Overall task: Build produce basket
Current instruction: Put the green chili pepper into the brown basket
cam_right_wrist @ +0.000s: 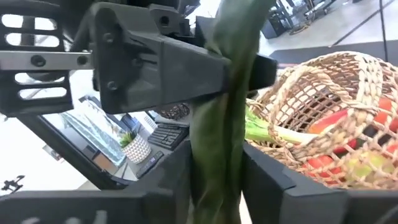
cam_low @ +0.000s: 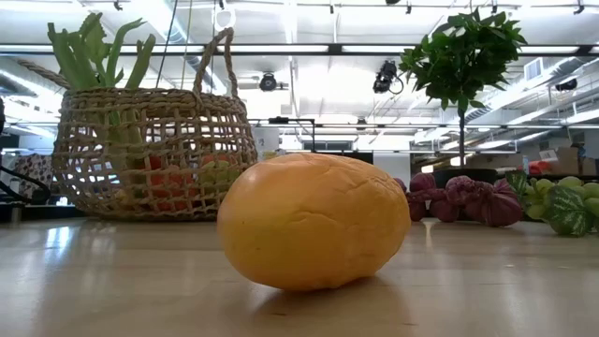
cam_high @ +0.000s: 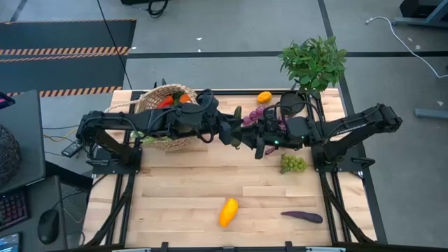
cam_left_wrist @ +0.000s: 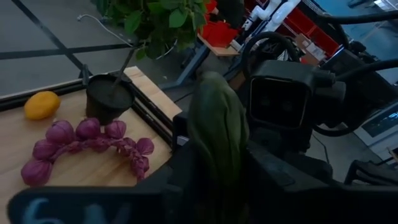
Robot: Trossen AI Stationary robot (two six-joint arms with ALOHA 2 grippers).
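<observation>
The basket [cam_high: 164,105] is seen at the bench's [cam_high: 182,189] back left, holding red and orange produce. Both arms are met mid-bench beside purple onions [cam_high: 255,114]. Green grapes [cam_high: 293,164], a yellow mango [cam_high: 228,211] and an eggplant [cam_high: 302,217] are seen nearer the front.

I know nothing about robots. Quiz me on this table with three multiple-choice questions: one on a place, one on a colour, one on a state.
1. Where is the yellow-orange fruit?
A. In the wicker basket
B. On the bare table, near its front edge
C. In the plant pot

2. What colour are the onions beside the black pot?
A. Purple
B. White
C. Blue

3. What is happening to the long green vegetable?
A. It lies alone on the table
B. It sits in the basket
C. Both hands grip it

Answers:
1. B: the high view shows it alone on the wood.
2. A: the left wrist view shows a purple bunch.
3. C: the left hand and right hand both close on it.
</observation>
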